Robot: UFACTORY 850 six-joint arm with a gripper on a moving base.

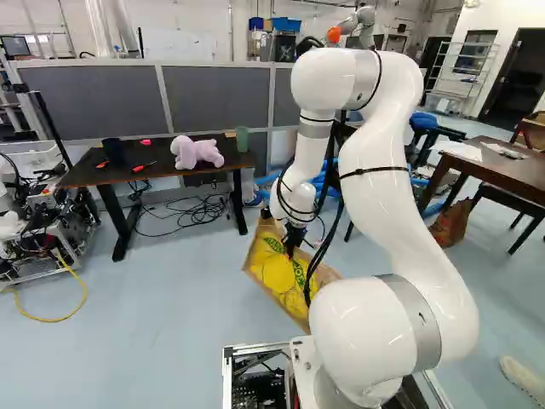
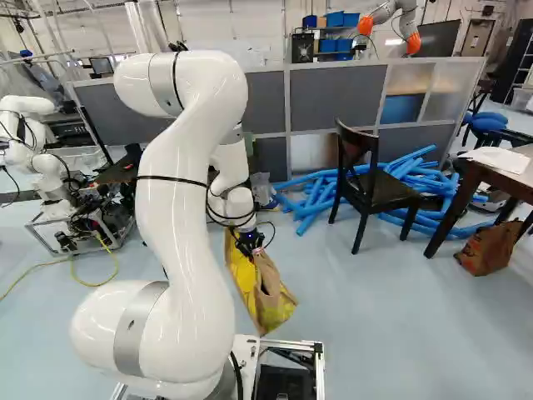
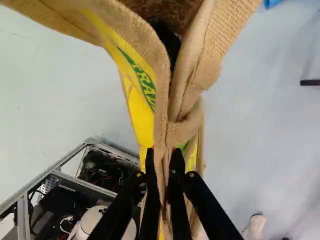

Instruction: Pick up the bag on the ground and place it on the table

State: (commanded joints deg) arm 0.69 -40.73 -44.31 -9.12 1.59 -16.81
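Note:
My gripper point(image 1: 294, 243) points down at the bag's upper part; in the right base view the gripper point(image 2: 250, 243) is at the bag's top. A tan burlap bag point(image 1: 277, 271) with yellow sides and green lettering leans at a slant beneath it. In the wrist view my gripper point(image 3: 162, 162) is shut on gathered burlap of the bag point(image 3: 202, 70), with a finger on each side. Whether its bottom touches the floor, I cannot tell. A dark-topped table point(image 1: 128, 173) stands beyond, left of the arm; a brown table point(image 1: 511, 175) is at the right of the left base view.
On the dark-topped table are a pink plush toy point(image 1: 196, 153), a green cup point(image 1: 242, 139) and small red items. A black chair point(image 2: 371, 187) stands before blue tubes point(image 2: 408, 179). Another brown bag point(image 2: 485, 248) is by the brown table. Another robot point(image 2: 37, 154) stands at the left.

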